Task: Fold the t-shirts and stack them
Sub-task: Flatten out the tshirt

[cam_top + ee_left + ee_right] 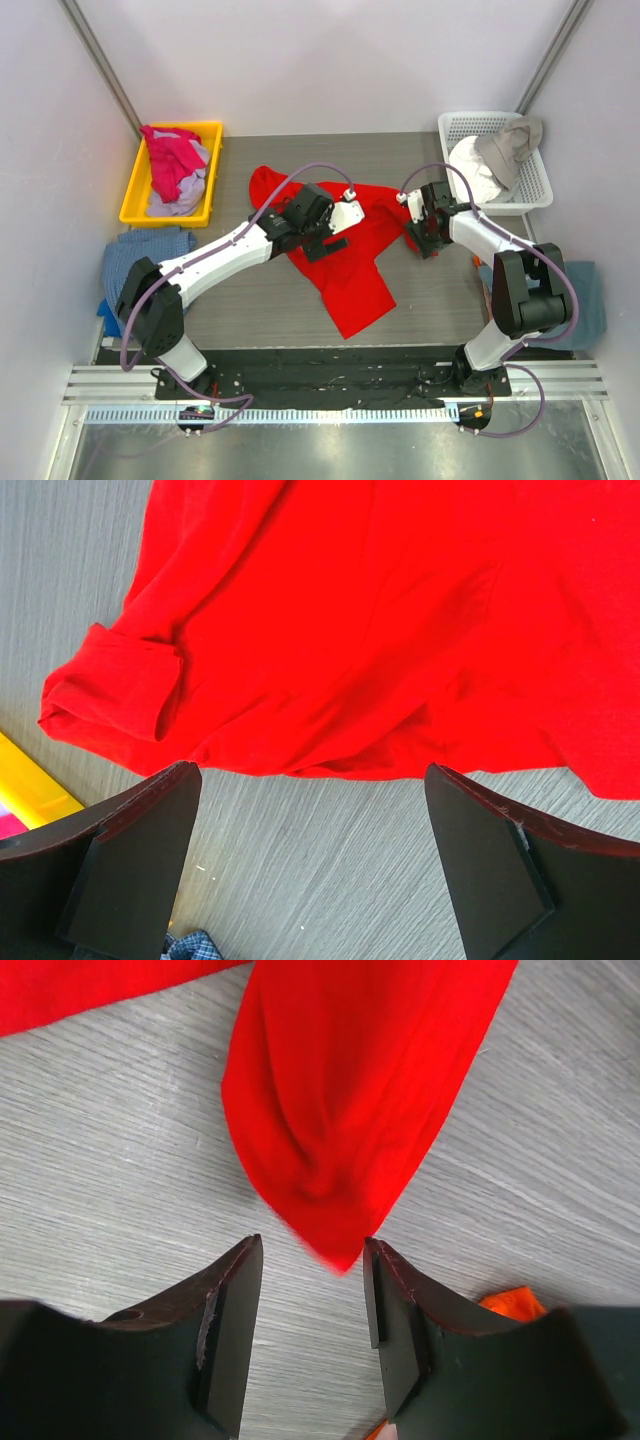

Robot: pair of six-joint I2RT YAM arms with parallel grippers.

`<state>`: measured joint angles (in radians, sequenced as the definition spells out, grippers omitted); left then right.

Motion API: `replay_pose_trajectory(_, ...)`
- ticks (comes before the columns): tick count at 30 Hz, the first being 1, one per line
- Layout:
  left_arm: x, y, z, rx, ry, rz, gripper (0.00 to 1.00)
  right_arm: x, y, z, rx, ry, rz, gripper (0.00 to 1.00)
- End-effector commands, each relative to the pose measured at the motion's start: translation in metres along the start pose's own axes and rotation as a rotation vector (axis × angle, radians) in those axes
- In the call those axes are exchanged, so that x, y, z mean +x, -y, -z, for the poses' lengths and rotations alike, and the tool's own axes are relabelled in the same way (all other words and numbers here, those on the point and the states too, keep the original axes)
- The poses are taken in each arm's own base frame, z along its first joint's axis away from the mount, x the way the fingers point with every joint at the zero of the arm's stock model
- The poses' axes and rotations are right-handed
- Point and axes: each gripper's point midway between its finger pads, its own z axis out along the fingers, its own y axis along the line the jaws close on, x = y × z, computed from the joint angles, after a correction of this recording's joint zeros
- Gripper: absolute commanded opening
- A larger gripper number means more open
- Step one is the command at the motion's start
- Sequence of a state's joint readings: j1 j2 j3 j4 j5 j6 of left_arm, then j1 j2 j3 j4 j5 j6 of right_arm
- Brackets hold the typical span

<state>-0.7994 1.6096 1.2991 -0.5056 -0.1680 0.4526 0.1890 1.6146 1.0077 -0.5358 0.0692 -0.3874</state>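
The grey bench [430,290] fills the middle of the top view. The red t-shirt [350,270] lies rumpled at its centre. At upper right sits a white basket [535,185] of pale cloth. At upper left a yellow bin [135,205] holds a magenta t-shirt [170,150] over a lavender t-shirt [185,195]. The left pincer [310,775] hangs wide apart beside the red shirt's edge. The right pincer [310,1250] stands apart, with a pointed shirt corner between its tips, unclamped.

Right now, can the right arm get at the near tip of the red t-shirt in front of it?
Probably yes. The red t-shirt ends in a pointed tip that sits just between the right fingers, which stand parted on either side of it. Only bare table lies around it, and nothing blocks the way.
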Motion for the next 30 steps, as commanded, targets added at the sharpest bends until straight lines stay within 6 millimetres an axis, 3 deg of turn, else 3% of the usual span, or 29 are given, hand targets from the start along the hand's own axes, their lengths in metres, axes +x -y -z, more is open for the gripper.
replay_pose_trajectory(1,-0.01,-0.004,-0.002,-0.022,0.032,0.001,1.0,-0.021,0.013,0.015,0.049,0.065,0.02,0.52)
replay_pose_trajectory(30,-0.003,-0.003,-0.006,-0.034,0.008,-0.005,1.0,-0.004,0.003,-0.012,0.013,0.003,0.047,0.49)
